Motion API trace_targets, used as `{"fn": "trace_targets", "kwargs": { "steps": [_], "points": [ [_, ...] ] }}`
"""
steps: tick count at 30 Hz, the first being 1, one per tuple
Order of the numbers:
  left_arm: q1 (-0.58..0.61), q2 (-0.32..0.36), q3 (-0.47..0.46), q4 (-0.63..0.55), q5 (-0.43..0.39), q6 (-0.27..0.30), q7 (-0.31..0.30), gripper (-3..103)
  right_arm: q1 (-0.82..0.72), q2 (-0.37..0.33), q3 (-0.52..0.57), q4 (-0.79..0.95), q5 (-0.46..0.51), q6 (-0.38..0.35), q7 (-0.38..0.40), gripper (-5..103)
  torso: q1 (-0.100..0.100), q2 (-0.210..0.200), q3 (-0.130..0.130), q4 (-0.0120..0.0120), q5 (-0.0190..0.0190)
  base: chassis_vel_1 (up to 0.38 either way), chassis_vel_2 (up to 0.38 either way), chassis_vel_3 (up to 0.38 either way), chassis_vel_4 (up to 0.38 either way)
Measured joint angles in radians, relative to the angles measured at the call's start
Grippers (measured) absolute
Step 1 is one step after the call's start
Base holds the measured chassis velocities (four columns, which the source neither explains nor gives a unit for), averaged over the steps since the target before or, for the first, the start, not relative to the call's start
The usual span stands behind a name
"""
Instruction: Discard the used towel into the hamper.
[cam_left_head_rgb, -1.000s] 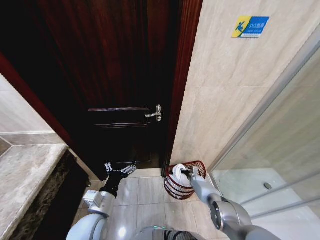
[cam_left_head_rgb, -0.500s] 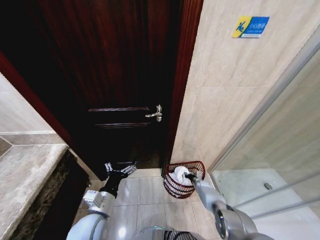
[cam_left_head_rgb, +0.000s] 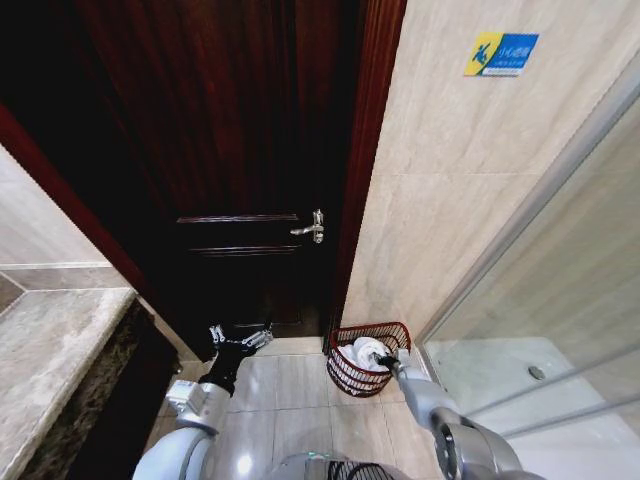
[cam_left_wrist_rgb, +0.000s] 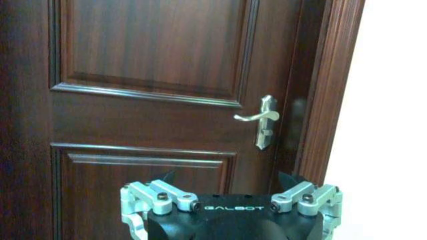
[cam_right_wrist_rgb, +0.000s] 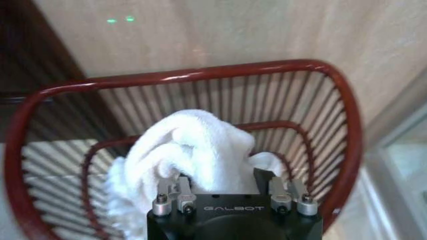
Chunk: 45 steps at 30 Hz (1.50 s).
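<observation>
The hamper (cam_left_head_rgb: 345, 372) is a small round basket of dark red ribs, standing on the floor tiles against the beige wall, just right of the door frame. The white towel (cam_left_head_rgb: 366, 351) sits bunched inside it. In the right wrist view the towel (cam_right_wrist_rgb: 190, 150) rises from between my right gripper's linkages, with the hamper's rim (cam_right_wrist_rgb: 200, 75) curving around it. My right gripper (cam_left_head_rgb: 384, 358) is down inside the hamper, opening to let go of the towel. My left gripper (cam_left_head_rgb: 240, 338) hangs open low in front of the door, holding nothing.
A dark wooden door (cam_left_head_rgb: 230, 150) with a metal lever handle (cam_left_head_rgb: 312, 228) fills the wall ahead. A stone counter (cam_left_head_rgb: 50, 350) runs along my left. A glass shower screen (cam_left_head_rgb: 560, 300) and its white tray stand to the right.
My right arm has lowered the towel a little further down into the hamper. The left arm has not moved.
</observation>
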<state>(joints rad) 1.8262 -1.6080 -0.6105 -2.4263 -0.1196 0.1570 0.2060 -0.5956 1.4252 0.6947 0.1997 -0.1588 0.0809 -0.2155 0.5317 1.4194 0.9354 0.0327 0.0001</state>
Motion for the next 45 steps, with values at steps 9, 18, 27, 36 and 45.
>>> {"fn": "trace_targets", "kwargs": {
  "steps": [9, 18, 27, 36, 45],
  "points": [
    [0.0, 0.0, 0.0, 0.0, 0.0, 0.0, 0.0, 100, -0.043, -0.041, -0.041, 0.107, 0.031, -0.012, -0.044, 91, 0.0, 0.0, 0.0, 0.0, 0.0001, 0.0, 0.0, 0.0, 0.0],
    [0.0, 0.0, 0.0, 0.0, 0.0, 0.0, 0.0, 100, -0.319, -0.14, -0.211, 0.566, 0.359, -0.044, -0.085, 100, 0.0, 0.0, 0.0, -0.0001, -0.0003, 0.0, 0.0, 0.0, 0.0],
    [0.0, 0.0, 0.0, 0.0, 0.0, 0.0, 0.0, 100, -0.596, -0.169, -0.131, 1.045, 0.468, -0.016, -0.033, 100, 0.0, 0.0, 0.0, 0.0003, -0.0004, 0.0, 0.0, 0.0, 0.0],
    [0.0, 0.0, 0.0, 0.0, 0.0, 0.0, 0.0, 100, -0.86, -0.113, 0.027, 1.455, 0.448, 0.06, 0.032, 100, 0.0, 0.0, 0.0, 0.0, -0.0003, 0.0, 0.0, 0.0, 0.0],
    [0.0, 0.0, 0.0, 0.0, 0.0, 0.0, 0.0, 100, -1.059, -0.047, 0.113, 1.772, 0.494, 0.095, 0.062, 100, 0.0, 0.0, 0.0, 0.0, -0.0002, 0.0, 0.0, 0.0, 0.0]
  ]
}}
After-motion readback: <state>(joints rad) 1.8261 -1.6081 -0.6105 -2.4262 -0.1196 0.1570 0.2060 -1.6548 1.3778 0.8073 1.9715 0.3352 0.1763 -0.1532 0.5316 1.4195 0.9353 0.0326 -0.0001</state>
